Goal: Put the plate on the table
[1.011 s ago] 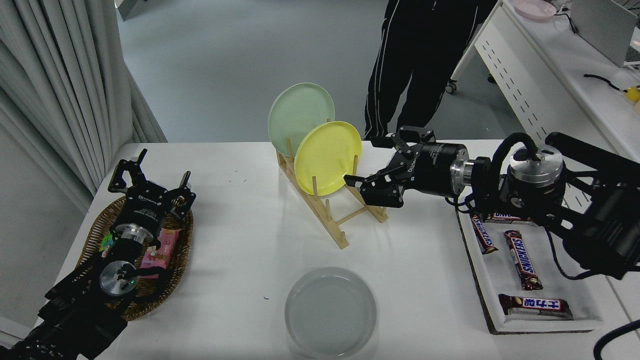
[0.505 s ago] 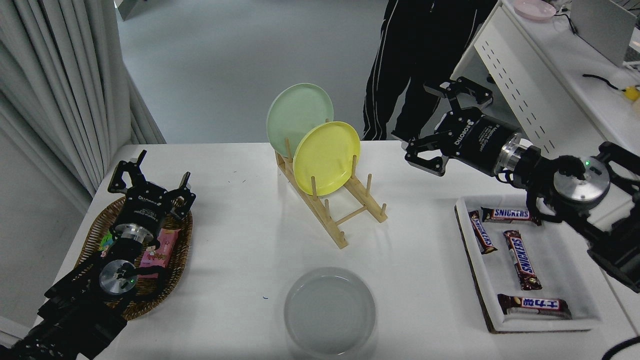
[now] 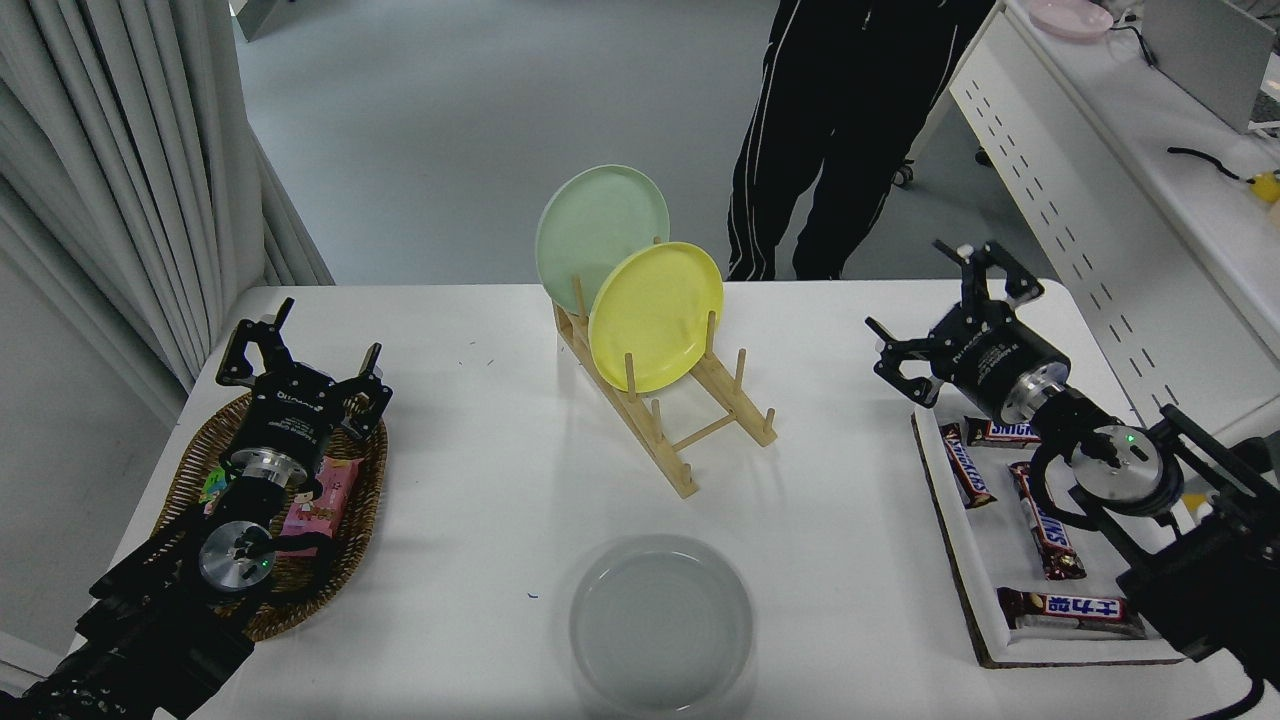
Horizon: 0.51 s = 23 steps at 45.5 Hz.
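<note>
The pale grey-white plate (image 3: pixel 661 625) lies flat on the white bench (image 3: pixel 480 480) near its front edge, touched by neither arm. The right claw (image 3: pixel 940 310) hangs over the bench's right side, above the far end of the white tray (image 3: pixel 1000 650) of chocolate bars (image 3: pixel 1045 520), its fingers spread apart and holding nothing. The left claw (image 3: pixel 300 355) is parked over the wicker basket (image 3: pixel 200 460) at the lower left, fingers apart. On the wooden rack (image 3: pixel 690 430) stand a yellow plate (image 3: pixel 655 315) and, behind it, a mint-green plate (image 3: pixel 595 225). A person (image 3: pixel 850 130) stands at the far side.
</note>
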Tool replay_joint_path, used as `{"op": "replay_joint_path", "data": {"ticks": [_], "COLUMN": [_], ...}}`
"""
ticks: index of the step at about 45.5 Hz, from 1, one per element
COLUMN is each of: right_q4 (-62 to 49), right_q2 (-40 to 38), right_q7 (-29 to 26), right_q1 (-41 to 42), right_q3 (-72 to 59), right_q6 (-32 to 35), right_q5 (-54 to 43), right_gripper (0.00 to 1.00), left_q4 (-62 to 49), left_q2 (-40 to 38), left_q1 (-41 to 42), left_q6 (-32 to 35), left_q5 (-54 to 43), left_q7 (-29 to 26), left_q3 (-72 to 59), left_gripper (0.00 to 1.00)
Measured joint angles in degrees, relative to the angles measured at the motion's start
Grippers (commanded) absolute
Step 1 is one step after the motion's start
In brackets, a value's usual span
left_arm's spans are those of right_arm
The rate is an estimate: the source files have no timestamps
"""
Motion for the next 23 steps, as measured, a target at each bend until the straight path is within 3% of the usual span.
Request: {"op": "replay_joint_path", "data": {"ticks": [23], "right_q4": [-9.08], "right_q2": [6.88], "right_q7": [4.76], "right_q1": [-1.45], "right_q3": [5.45], "right_q6": [0.85], "right_q5": [-0.73], "right_gripper": [1.0], "left_q4": [-0.01], "left_q2": [0.01], "left_q1": [0.0], "left_q6": [0.0], "left_q5": [0.0], "left_q7": [0.0], "left_q3": [0.0], "left_gripper": [1.0]}}
